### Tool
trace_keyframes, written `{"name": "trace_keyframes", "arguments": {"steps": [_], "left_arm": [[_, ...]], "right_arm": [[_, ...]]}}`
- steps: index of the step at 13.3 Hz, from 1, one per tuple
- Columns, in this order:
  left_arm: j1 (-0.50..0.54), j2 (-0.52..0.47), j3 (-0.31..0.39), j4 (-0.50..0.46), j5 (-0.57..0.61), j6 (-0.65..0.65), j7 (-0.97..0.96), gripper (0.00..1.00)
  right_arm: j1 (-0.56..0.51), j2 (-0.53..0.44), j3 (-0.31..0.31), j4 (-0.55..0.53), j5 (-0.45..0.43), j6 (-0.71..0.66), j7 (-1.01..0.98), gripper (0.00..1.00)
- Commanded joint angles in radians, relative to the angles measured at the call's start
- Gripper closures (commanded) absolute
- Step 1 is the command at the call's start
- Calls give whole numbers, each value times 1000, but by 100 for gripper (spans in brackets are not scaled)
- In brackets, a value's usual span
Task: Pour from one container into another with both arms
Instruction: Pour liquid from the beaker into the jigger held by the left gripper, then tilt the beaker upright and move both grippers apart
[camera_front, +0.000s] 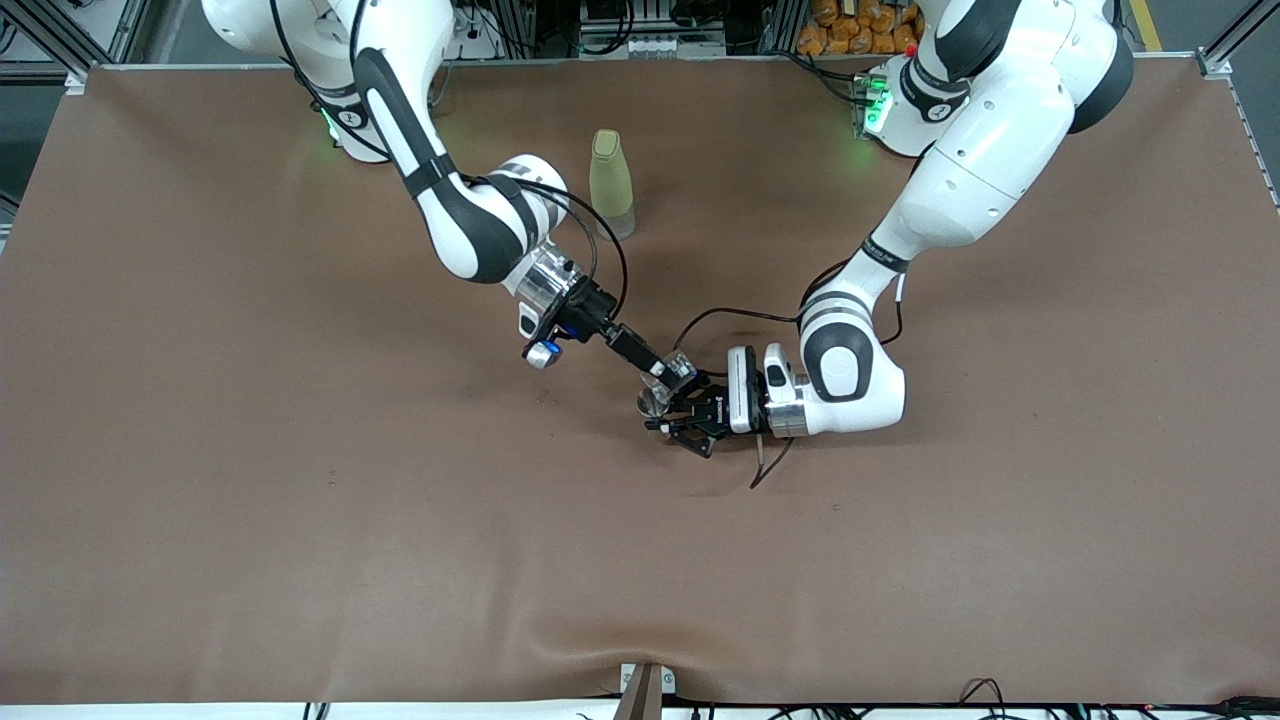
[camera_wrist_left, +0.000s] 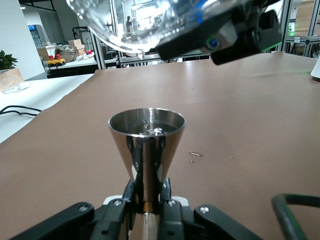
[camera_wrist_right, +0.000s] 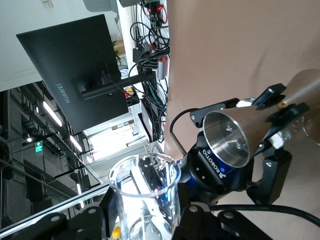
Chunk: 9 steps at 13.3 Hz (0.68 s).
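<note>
Your tiny clear glass cup (camera_front: 678, 367) is up in the air near the middle of the brown table (camera_front: 300, 520), tipped over so its mouth leans down toward the small silver hourglass-shaped metal jigger (camera_front: 655, 402). In the left wrist view the glass cup (camera_wrist_left: 131, 22) hangs directly above the jigger's round shiny rim (camera_wrist_left: 147, 121), and you can see a little liquid glinting inside the upper cone. A few drops (camera_wrist_left: 195, 154) lie on the table just beside the jigger.

The right gripper (camera_front: 668, 372) is clenched on the glass cup; in the right wrist view its black fingers (camera_wrist_right: 112, 212) press on both sides of the cup (camera_wrist_right: 145, 197). That arm reaches in from its base at the right arm's end of the table.

The left gripper (camera_front: 668, 410) is grasping the jigger at its narrow waist, with the fingers (camera_wrist_left: 167, 210) closed tight against it, and you see the jigger standing upright between them. In the right wrist view the jigger (camera_wrist_right: 235, 137) shows its open mouth just past the cup's rim.

Farther from the front camera than both grippers, a tall pale yellow-green bottle (camera_front: 611, 183) stands upright on the table, well apart from the cup and jigger, nearer the right arm's base.
</note>
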Motion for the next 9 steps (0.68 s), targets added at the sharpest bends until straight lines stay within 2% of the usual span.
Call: {"name": "trace_keyframes", "arguments": {"steps": [1,3,5,7,9], "left_arm": [[0,-6,2,2,-38,11,17,100],[5,-8,2,2,-38,11,17,100],[15,-12,2,1,-38,11,14,100],[37,-20,2,-1,-38,8,-14,100],[73,-35,1,-21,-27,-1,-23,100]], "right_arm": [[18,-18,-14,7,128,22,-118,100],[15,-26,-18,15,6,71,-114,100],[0,-43,-19,16,-168,140,-109,100],[-14,-43,-28,-2,-330,140,-141,100],[-49,-44,-28,-5,-441,137,-155,100]]}}
